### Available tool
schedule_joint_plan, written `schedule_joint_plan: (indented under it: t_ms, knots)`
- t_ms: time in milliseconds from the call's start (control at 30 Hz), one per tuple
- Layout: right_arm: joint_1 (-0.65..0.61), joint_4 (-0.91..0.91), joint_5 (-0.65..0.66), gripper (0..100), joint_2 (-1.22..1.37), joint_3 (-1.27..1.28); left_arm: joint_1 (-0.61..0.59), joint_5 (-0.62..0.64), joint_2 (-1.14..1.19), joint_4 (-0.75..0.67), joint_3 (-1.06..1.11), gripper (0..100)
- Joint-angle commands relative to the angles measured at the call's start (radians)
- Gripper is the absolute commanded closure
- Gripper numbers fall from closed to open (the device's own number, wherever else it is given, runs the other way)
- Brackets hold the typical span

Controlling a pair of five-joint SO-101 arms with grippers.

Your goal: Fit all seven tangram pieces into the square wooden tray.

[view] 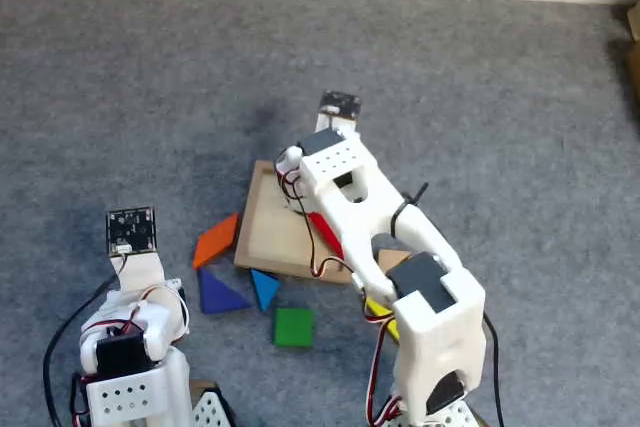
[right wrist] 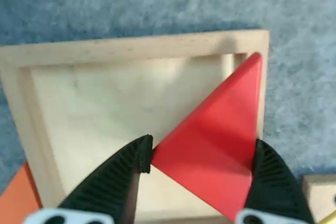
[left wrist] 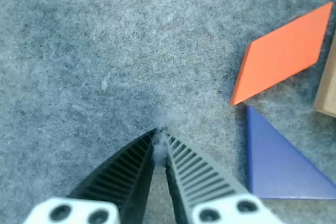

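The square wooden tray [view: 268, 235] lies mid-table; its rim [right wrist: 131, 51] frames a bare floor. My right gripper [right wrist: 202, 148] hangs over it, shut on the red triangle [right wrist: 215, 140], whose far tip overlaps the tray's rim. That red triangle [view: 327, 231] peeks out under the right arm. An orange parallelogram [view: 215, 240] [left wrist: 283, 53], a dark blue triangle [view: 220, 292] [left wrist: 278, 163], a light blue triangle [view: 265, 287] and a green square [view: 293, 327] lie on the carpet beside the tray. My left gripper [left wrist: 160, 135] is shut and empty over bare carpet near the orange piece.
A yellow piece [view: 380, 312] and a tan piece [view: 395, 259] lie partly hidden under the right arm. Grey carpet covers the table, with free room at the back and far right. The tray's edge [left wrist: 328, 87] is near the left gripper.
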Motion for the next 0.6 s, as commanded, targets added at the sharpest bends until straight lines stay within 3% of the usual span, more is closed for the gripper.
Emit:
schedule_joint_plan:
  t_ms: [0,300,467,567]
  knots:
    - [-0.031,-0.027,-0.029,77.7,-0.005,-0.03,-0.008,0.008,-0.007,0.006,0.019,99]
    - [-0.061,-0.024,-0.026,76.8,-0.005,-0.045,-0.008,0.008,-0.007,0.006,0.019,99]
    - [-0.062,0.025,-0.026,64.4,-0.005,-0.047,-0.008,0.008,-0.007,0.006,0.019,99]
    - [-0.059,0.024,-0.021,63.2,-0.005,-0.047,-0.008,0.008,-0.007,0.006,0.019,99]
